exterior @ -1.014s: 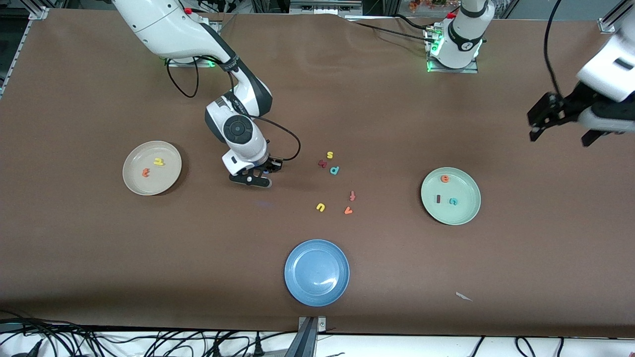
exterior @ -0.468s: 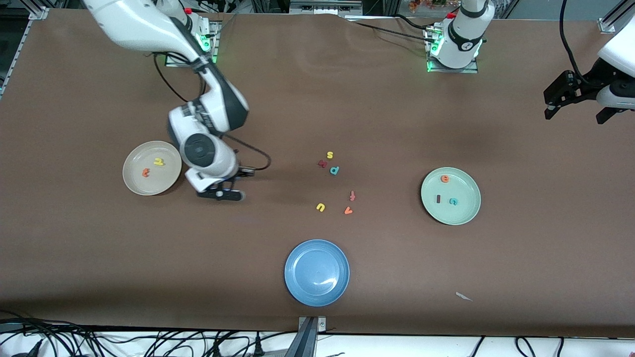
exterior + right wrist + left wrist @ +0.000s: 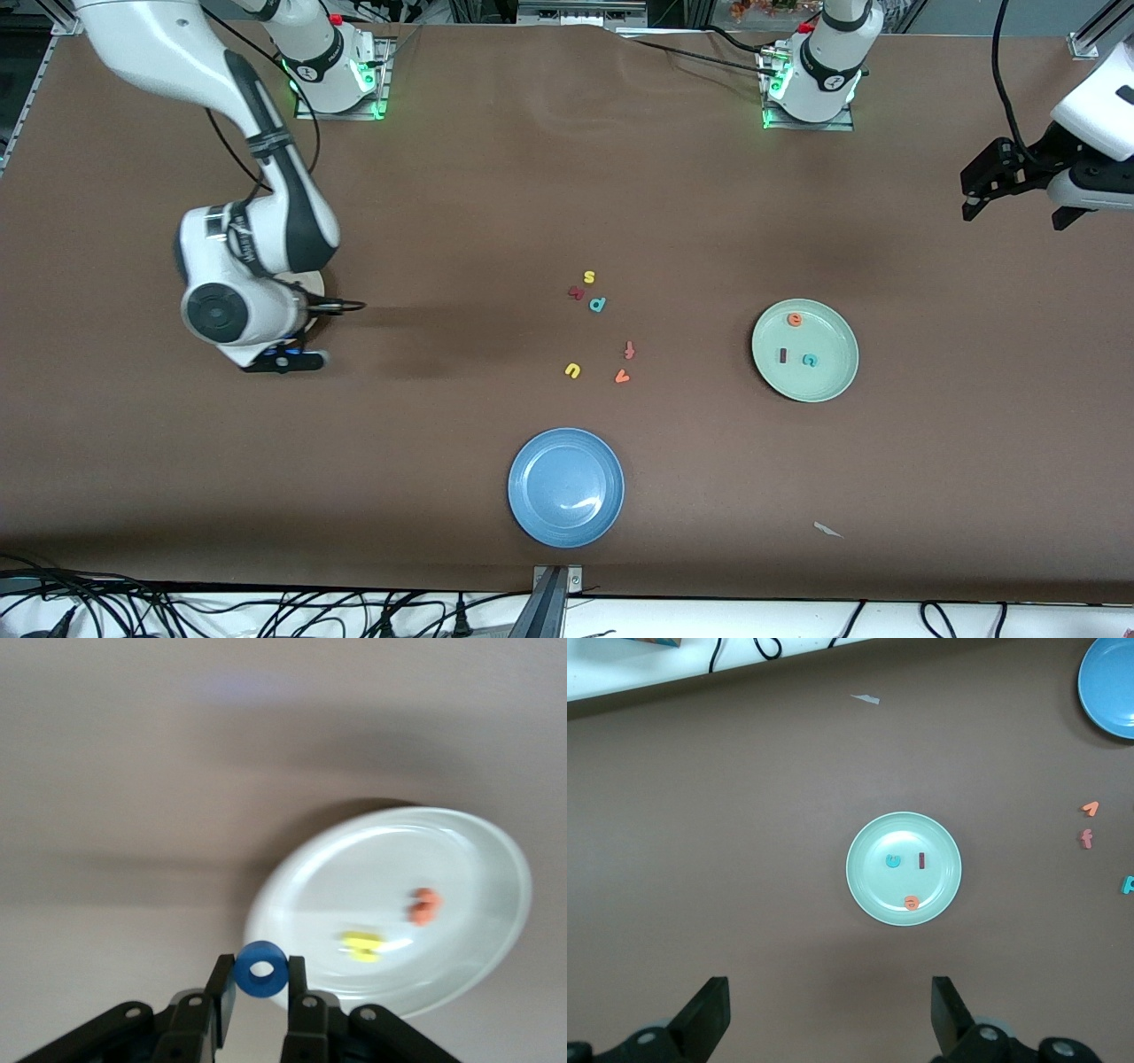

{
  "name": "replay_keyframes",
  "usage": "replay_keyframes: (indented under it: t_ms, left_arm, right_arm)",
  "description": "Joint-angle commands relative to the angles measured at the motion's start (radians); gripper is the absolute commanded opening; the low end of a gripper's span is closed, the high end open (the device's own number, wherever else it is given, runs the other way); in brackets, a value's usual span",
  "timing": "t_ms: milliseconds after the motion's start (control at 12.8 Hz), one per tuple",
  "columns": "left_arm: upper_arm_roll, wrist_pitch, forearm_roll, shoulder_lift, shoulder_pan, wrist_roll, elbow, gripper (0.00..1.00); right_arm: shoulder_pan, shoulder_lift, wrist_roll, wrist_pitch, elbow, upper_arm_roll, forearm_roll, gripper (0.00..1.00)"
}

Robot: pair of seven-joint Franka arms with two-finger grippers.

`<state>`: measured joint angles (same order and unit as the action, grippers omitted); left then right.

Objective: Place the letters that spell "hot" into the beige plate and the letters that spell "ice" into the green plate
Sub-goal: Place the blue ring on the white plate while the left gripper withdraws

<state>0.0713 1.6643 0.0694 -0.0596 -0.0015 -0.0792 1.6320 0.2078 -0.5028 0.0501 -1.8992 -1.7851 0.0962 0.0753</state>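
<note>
Plates: three — beige plate at the right arm's end of the table, mostly hidden under that arm's wrist in the front view; blue plate nearest the front camera; green plate toward the left arm's end.
Letters in beige plate: two — yellow h, orange t.
Right gripper: wrist bent down over the beige plate's edge, fingers clamped on the blue o.
Loose letters mid-table: six — yellow s, dark red letter, teal letter, yellow u, red-orange f, orange v; bare cloth all round them.
Letters in green plate: three — orange e, dark red i, teal c.
Left gripper: waits raised over the table's end edge, fingers spread, nothing between.
</note>
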Motion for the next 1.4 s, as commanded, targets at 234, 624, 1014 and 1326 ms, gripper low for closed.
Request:
replay_keyframes:
  t_ms: [234,624,1014,1326]
  left_arm:
    - [-0.002,-0.026,-0.031,0.001,0.002,0.002,-0.017,1.00]
    - [-0.010,-0.054,-0.046,0.023,0.025,-0.002,-0.049,1.00]
    - [-0.008,-0.078,-0.046,0.023,0.025,-0.001,-0.050,1.00]
    - [-0.008,-0.106,-0.046,0.021,0.025,-0.002,-0.053,1.00]
  right_arm:
    - [-0.036,0.013,-0.205,-0.026,-0.140,0.106,-0.019,0.14]
    - [-0.073,-0.009,-0.260,-0.073,-0.192,0.105,-0.019,0.25]
    - [-0.074,0.067,-0.245,-0.011,-0.137,0.102,-0.035,0.76]
    - [-0.064,0.194,-0.243,0.155,0.030,0.094,-0.086,0.80]
